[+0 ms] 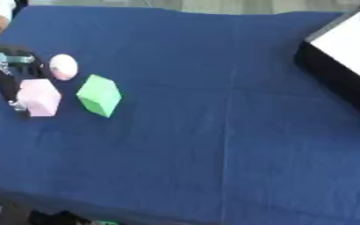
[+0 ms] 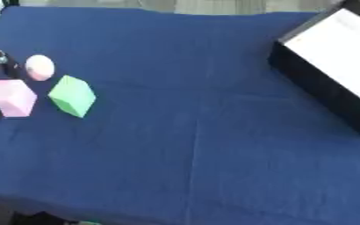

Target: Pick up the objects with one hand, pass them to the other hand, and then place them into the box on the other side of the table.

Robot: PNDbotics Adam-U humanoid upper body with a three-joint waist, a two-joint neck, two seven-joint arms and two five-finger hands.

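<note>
On the blue cloth at the far left lie a pink cube (image 1: 38,97), a green cube (image 1: 99,95) turned at an angle, and a pale pink egg-shaped ball (image 1: 63,67). My left hand (image 1: 6,72), black with silver parts, comes in from the left edge. It sits against the pink cube's left side and just left of the ball. Whether it holds the cube is hidden. The black box (image 2: 314,83) with a white inside stands at the right edge. My right hand shows in no view.
The blue cloth (image 1: 214,132) covers the whole table, with a wide stretch between the cubes and the box. The table's front edge (image 1: 137,211) runs along the bottom, with dark shapes below it at the lower left.
</note>
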